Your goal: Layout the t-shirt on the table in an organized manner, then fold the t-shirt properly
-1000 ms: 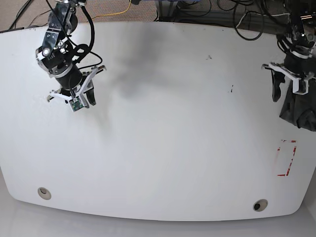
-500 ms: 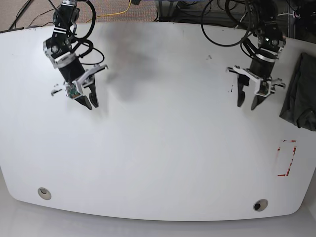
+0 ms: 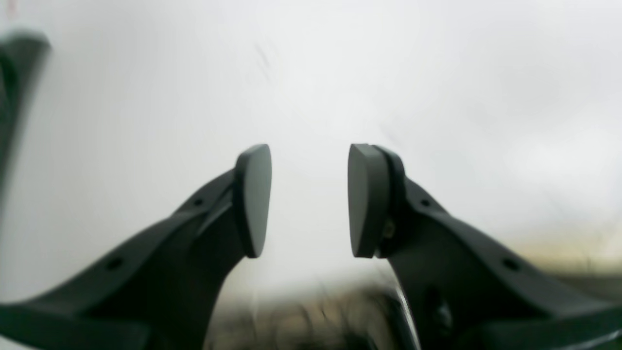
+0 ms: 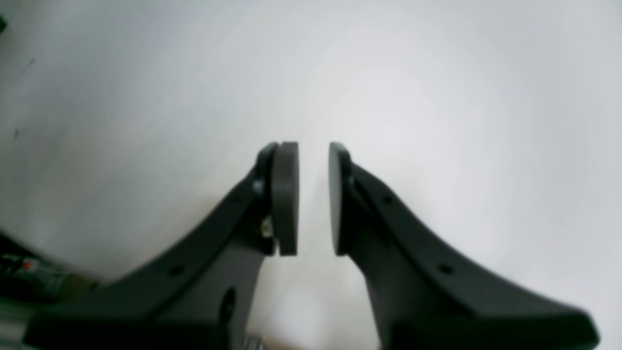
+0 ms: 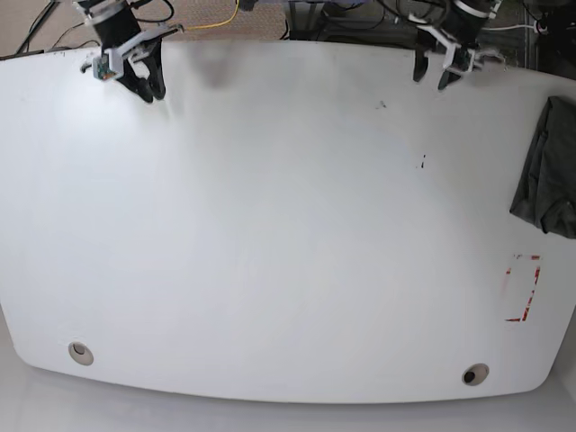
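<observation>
The dark grey t-shirt (image 5: 548, 171) lies bunched in a narrow heap at the table's (image 5: 288, 234) right edge, partly cut off by the frame. My left gripper (image 5: 432, 76) hangs at the far edge, right of centre and well away from the shirt. It is open with nothing between its pads (image 3: 255, 199). My right gripper (image 5: 151, 90) is at the far left corner. Its pads (image 4: 285, 199) stand a narrow gap apart over bare white tabletop (image 4: 437, 97). A dark blurred shape (image 3: 12, 78) shows at the left edge of the left wrist view.
A red tape rectangle (image 5: 523, 288) is marked near the right edge, below the shirt. Two round grommet holes (image 5: 80, 352) (image 5: 474, 373) sit near the front edge. Cables (image 5: 360, 18) lie beyond the far edge.
Both arms have drawn back from mid-table to the far edge. The left gripper left the t-shirt's side; the shirt stays at the right edge.
</observation>
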Controlling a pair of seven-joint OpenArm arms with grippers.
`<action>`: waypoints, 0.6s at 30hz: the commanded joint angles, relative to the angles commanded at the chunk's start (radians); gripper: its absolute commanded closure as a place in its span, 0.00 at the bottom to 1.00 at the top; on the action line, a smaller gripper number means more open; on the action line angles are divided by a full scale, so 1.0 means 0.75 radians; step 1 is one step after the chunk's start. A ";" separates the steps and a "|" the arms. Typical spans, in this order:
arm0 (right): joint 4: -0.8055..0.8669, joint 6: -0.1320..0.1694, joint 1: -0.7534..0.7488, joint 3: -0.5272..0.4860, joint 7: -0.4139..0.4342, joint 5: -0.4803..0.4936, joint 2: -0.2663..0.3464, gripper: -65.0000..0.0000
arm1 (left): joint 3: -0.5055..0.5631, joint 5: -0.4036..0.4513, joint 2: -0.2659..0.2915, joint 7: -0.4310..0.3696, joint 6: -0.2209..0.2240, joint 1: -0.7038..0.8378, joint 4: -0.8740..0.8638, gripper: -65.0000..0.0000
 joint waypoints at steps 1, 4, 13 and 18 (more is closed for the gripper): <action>0.008 0.000 -0.043 0.000 0.004 0.012 0.000 0.85 | -0.002 0.000 0.014 0.000 0.000 0.037 0.000 0.63; 0.012 0.000 -0.198 0.000 0.025 0.072 0.000 0.85 | -0.006 0.002 0.037 0.000 0.000 0.172 -0.006 0.63; -0.104 0.000 -0.460 -0.072 -0.047 0.141 -0.049 0.85 | -0.006 0.006 0.035 0.004 0.000 0.444 -0.049 0.63; -0.340 0.000 -0.436 -0.186 -0.086 0.129 -0.035 0.85 | 0.008 0.014 0.033 0.004 0.000 0.450 -0.178 0.63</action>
